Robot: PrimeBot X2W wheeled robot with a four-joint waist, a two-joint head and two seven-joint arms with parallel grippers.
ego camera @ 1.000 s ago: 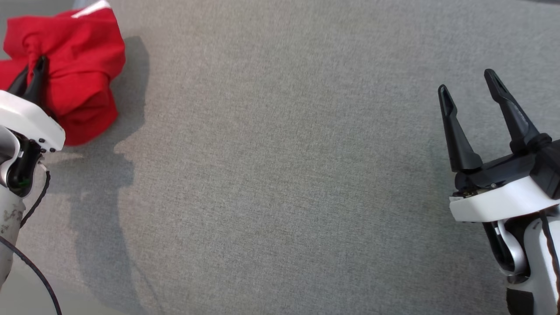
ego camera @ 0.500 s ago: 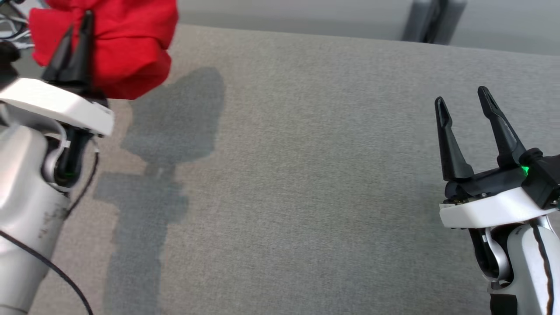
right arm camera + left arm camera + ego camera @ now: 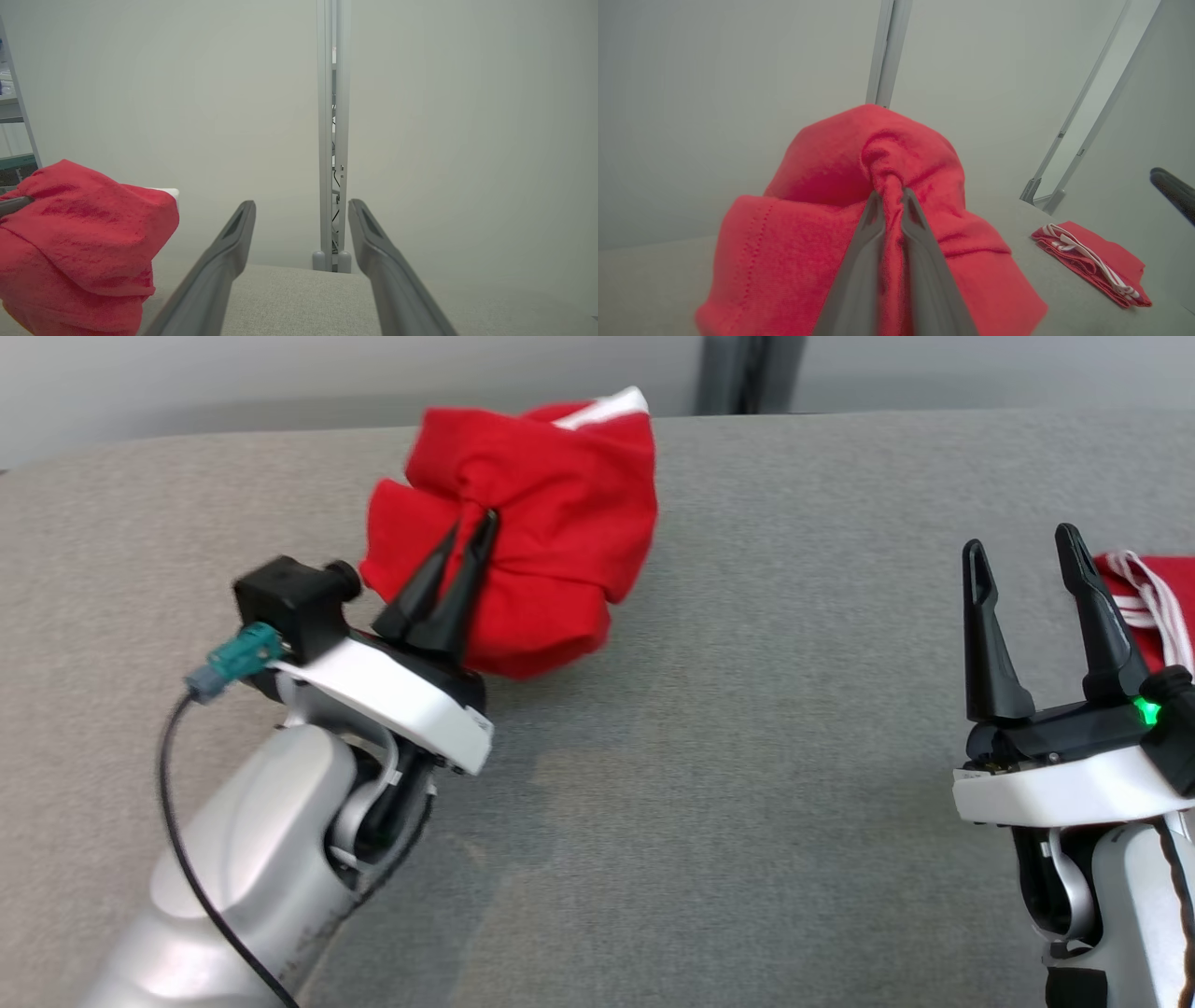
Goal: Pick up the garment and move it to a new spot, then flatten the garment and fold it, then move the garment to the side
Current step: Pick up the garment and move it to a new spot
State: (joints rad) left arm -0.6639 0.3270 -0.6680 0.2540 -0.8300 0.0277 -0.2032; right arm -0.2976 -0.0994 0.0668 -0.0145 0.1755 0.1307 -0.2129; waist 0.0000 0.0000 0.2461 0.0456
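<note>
Clamping the bunched garment [image 3: 560,504] from its 7 o'clock, left gripper [image 3: 471,523] is nearer; right gripper [image 3: 1020,539], jaws apart, at 3 o'clock.

Two kinds, a pair of each.
Bunched garment [image 3: 551,551] upper centre, folded garment [image 3: 1158,574] right edge; left gripper [image 3: 471,523] centre left, right gripper [image 3: 1020,539] lower right.

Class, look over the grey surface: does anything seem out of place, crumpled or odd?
The red garment is a crumpled bunch, pinched in the shut left gripper rather than lying flat. The folded striped garment at the right lies neat.
</note>
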